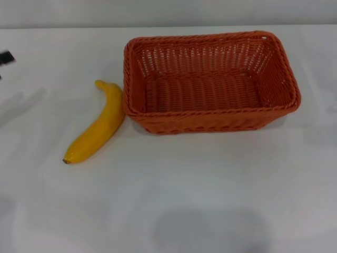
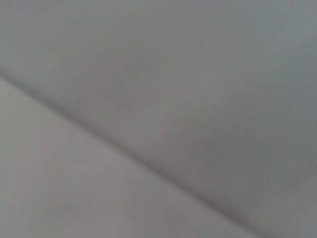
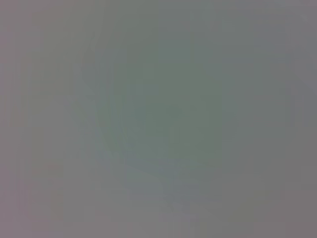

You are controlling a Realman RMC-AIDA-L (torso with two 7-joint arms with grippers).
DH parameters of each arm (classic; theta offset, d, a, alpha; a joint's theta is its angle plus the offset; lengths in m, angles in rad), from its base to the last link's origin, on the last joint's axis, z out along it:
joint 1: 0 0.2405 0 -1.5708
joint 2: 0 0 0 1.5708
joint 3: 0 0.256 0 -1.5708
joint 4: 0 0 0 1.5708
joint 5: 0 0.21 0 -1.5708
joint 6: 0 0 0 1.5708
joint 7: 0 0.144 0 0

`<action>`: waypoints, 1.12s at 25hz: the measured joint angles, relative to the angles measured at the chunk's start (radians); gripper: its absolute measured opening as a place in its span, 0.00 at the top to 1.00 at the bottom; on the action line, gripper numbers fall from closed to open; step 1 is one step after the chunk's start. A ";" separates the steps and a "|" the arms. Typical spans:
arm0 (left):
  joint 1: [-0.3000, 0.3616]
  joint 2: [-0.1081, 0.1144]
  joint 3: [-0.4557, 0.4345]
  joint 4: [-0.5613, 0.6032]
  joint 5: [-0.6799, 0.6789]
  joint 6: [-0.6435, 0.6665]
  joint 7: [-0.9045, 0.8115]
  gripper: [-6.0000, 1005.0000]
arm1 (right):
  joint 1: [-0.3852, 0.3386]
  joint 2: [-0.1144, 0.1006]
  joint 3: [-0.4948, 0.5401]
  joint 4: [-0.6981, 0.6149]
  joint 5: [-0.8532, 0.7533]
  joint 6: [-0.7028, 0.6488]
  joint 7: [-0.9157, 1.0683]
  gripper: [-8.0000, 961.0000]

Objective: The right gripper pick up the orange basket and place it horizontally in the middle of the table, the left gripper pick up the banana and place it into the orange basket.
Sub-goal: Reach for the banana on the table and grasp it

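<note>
Head view: orange basket [image 1: 210, 84] sits long-side across mid-counter [image 1: 210, 190], banana [image 1: 97, 126] touching its left wall. Only the left gripper's tip visible, state of both unknown. I'd bring the left gripper onto the banana's near half, clear of the basket.

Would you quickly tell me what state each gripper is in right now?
Left gripper: state unknown, only its tip just in view at the head view's left edge.
Right gripper: state unknown, not in view in any picture.

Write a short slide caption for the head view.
Empty orange basket on white table, yellow banana lying against its left side.
</note>
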 joint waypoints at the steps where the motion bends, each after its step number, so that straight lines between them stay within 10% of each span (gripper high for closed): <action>1: -0.024 0.005 0.000 -0.030 0.054 0.029 -0.031 0.14 | 0.003 0.000 0.001 0.000 0.000 -0.008 -0.002 0.08; 7: -0.248 0.061 0.002 -0.128 0.503 0.149 -0.157 0.14 | 0.011 -0.003 0.001 -0.009 0.001 -0.029 -0.004 0.08; 14: -0.453 0.073 0.004 -0.076 0.811 0.162 -0.128 0.14 | 0.031 0.000 0.000 -0.011 0.002 -0.043 -0.005 0.08; 28: -0.599 -0.020 0.003 0.087 1.090 -0.010 -0.188 0.14 | 0.017 0.002 0.002 -0.007 0.003 -0.041 0.002 0.08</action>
